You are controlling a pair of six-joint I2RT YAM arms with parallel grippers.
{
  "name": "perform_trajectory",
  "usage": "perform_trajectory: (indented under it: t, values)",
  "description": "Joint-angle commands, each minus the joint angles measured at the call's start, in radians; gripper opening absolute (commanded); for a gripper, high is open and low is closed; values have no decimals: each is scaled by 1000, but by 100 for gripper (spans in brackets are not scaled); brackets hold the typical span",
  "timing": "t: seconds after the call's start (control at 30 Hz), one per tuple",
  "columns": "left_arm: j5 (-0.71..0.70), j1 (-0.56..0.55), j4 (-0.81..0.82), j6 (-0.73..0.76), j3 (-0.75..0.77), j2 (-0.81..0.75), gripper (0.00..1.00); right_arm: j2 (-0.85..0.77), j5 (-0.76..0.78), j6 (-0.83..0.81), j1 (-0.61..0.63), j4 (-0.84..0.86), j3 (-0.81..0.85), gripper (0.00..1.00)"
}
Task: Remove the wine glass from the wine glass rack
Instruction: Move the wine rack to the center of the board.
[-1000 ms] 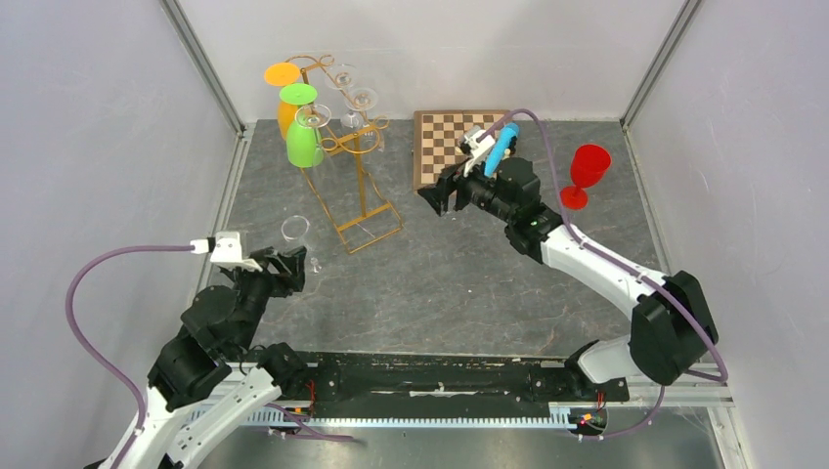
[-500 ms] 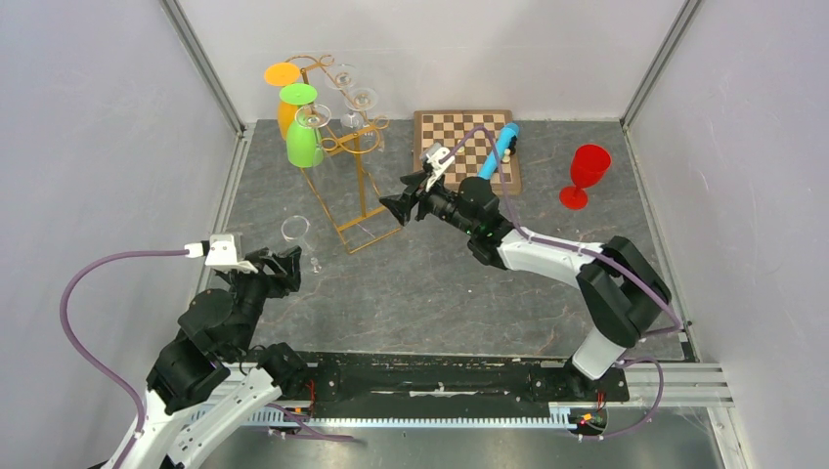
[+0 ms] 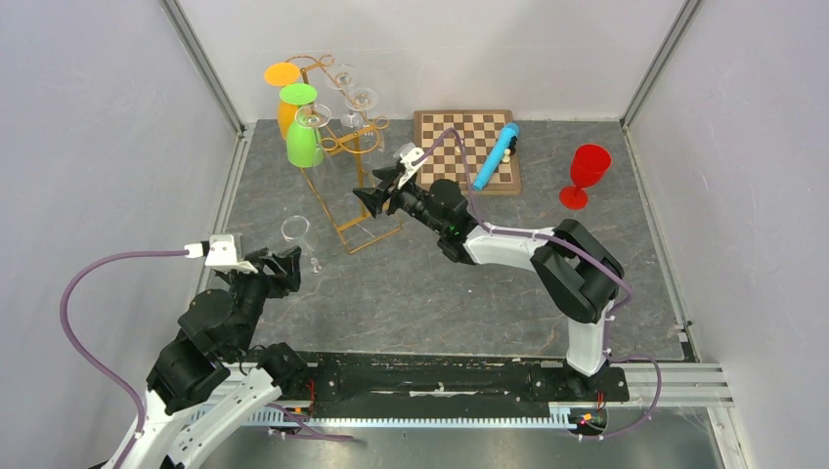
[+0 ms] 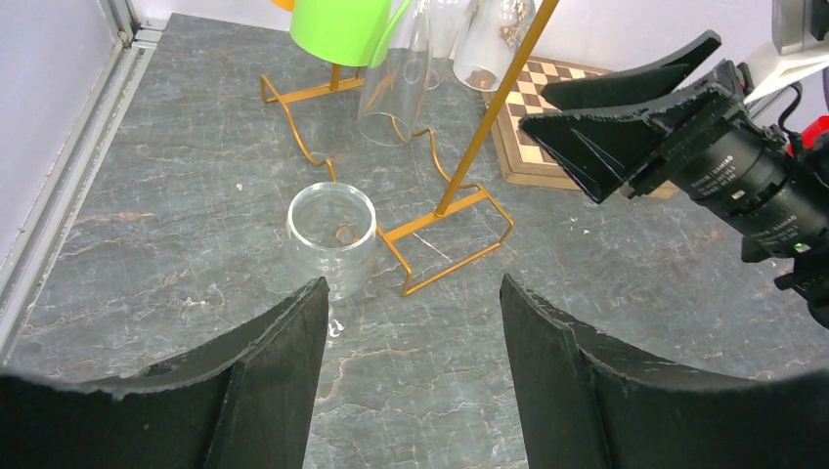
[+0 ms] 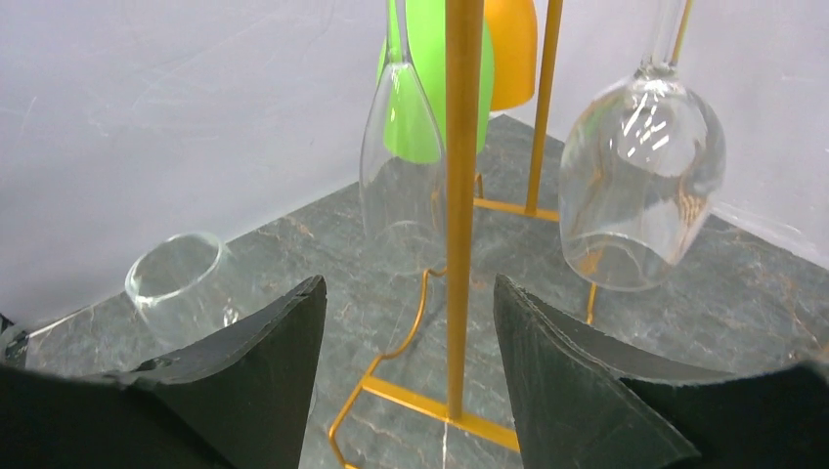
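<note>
The gold wire wine glass rack (image 3: 367,186) stands at the back left. An orange glass (image 3: 283,98), a green glass (image 3: 303,142) and several clear wine glasses (image 3: 363,99) hang upside down from it. My right gripper (image 3: 368,199) is open, right beside the rack's post. In the right wrist view the post (image 5: 462,195) stands between my open fingers (image 5: 408,288), a clear wine glass (image 5: 640,181) hangs to its right and a slimmer one (image 5: 401,176) to its left. My left gripper (image 3: 289,264) is open and empty, short of a clear glass (image 4: 330,239) standing on the table.
A wooden chessboard (image 3: 452,135) lies at the back with a blue cylinder (image 3: 497,154) on it. A red wine glass (image 3: 587,174) stands at the right. The rack's rectangular base (image 4: 450,234) lies on the table. Grey walls close in on the left and at the back.
My right arm has swung left from over the chessboard to the rack's post, its gripper still open. The left arm has hardly moved.
</note>
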Motion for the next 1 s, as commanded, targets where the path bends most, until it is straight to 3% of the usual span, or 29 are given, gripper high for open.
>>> perform_trajectory:
  t: [0.0,0.33,0.5,0.73,0.97]
  values:
    - [-30,9,24,-53,-4,-12,71,57,45,-12,15,69,101,65]
    - [-28,10,26,-52,-6,-19,71,152,89,-21,30,39,231,57]
    - [-26,12,28,-53,-6,-20,71,181,105,-23,32,19,272,48]
    - [-23,11,31,-54,-8,-21,71,204,125,-27,33,-2,301,20]
    - [-17,14,34,-52,-9,-16,71,216,126,-44,33,-24,329,7]
